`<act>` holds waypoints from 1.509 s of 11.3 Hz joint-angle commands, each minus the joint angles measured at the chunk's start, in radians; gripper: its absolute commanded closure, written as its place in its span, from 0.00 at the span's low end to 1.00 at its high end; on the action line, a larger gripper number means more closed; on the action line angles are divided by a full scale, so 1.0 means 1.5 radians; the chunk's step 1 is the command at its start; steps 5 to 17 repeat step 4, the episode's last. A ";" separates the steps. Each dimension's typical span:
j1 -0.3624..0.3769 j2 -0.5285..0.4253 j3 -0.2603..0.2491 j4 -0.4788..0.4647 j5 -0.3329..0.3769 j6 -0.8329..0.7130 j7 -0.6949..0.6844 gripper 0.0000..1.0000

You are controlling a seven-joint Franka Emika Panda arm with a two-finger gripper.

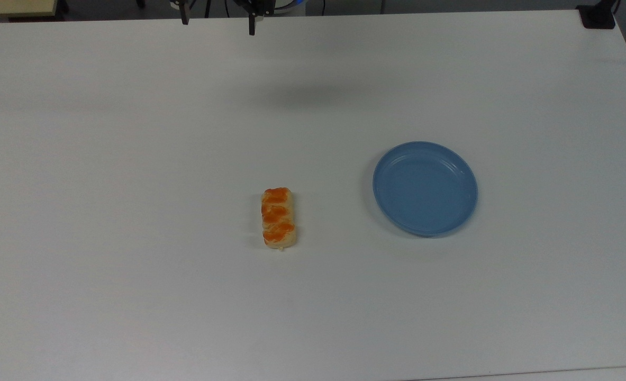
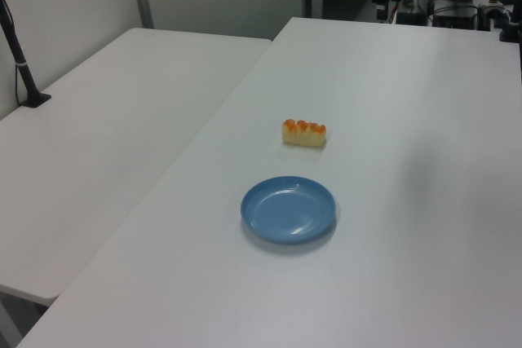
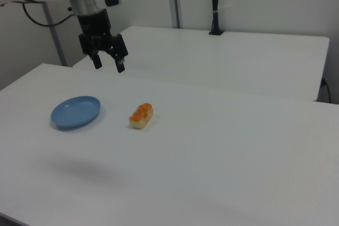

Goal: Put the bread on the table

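White desk [image 1: 133, 291] carries, L to R in top view, bread [image 1: 278, 217] lying flat nr centre and blue plate [image 1: 425, 188] well apart, w/ gripper [image 3: 108, 62] raised clear above the desk, jaws open, empty.
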 commanded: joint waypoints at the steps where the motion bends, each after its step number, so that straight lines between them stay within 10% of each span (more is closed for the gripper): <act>1: -0.008 -0.013 0.004 -0.021 0.024 0.000 -0.006 0.00; 17: -0.006 -0.014 0.004 -0.021 0.025 -0.002 -0.003 0.00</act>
